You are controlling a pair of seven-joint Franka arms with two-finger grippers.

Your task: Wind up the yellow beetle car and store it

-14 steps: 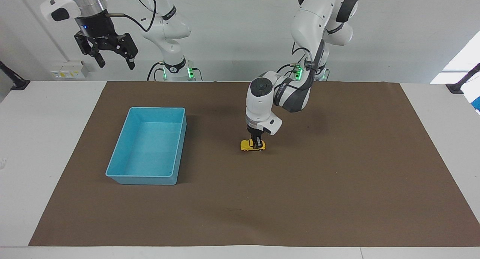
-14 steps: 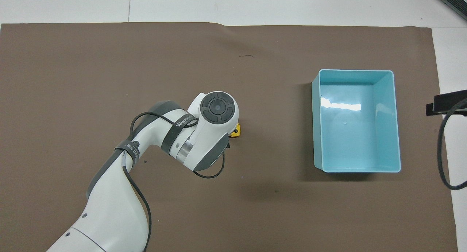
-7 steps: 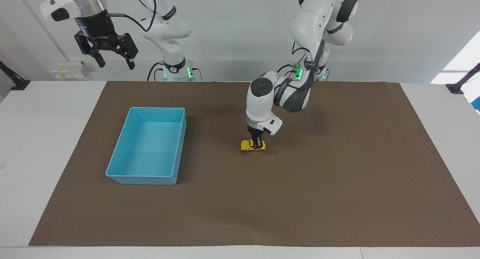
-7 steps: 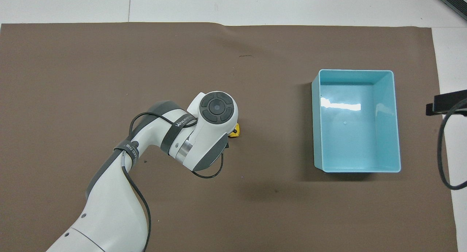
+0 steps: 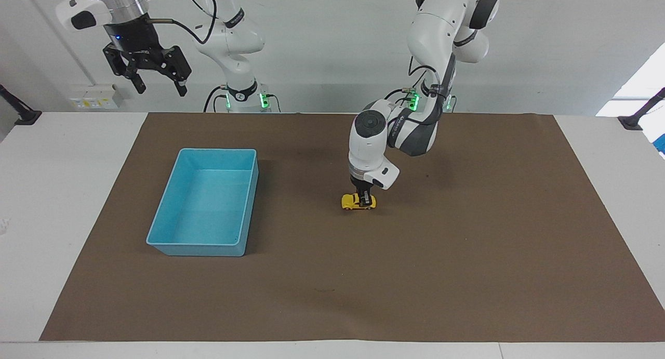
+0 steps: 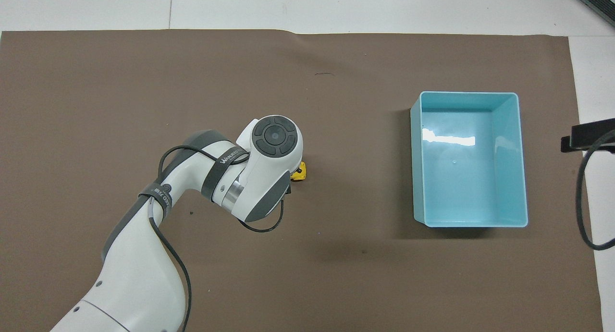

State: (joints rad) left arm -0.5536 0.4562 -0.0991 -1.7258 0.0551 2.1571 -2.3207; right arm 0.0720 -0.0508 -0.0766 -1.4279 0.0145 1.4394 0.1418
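The yellow beetle car [image 5: 358, 202] stands on its wheels on the brown mat near the table's middle. My left gripper [image 5: 367, 200] comes straight down onto it and is shut on its body. From overhead the left wrist covers nearly all of the car; only a yellow end [image 6: 300, 172] sticks out. My right gripper [image 5: 156, 83] hangs open, high above the right arm's end of the table, and waits. The blue bin [image 5: 248, 200] sits empty toward the right arm's end, beside the car with a gap between them.
A brown mat [image 5: 467, 276] covers most of the white table. The blue bin's rim [image 6: 416, 159] faces the car across bare mat. A black cable and bracket [image 6: 584, 140] show at the overhead view's edge by the bin.
My left gripper has slid the car a short way along the mat, away from the blue bin toward the left arm's end. The right arm has stayed still.
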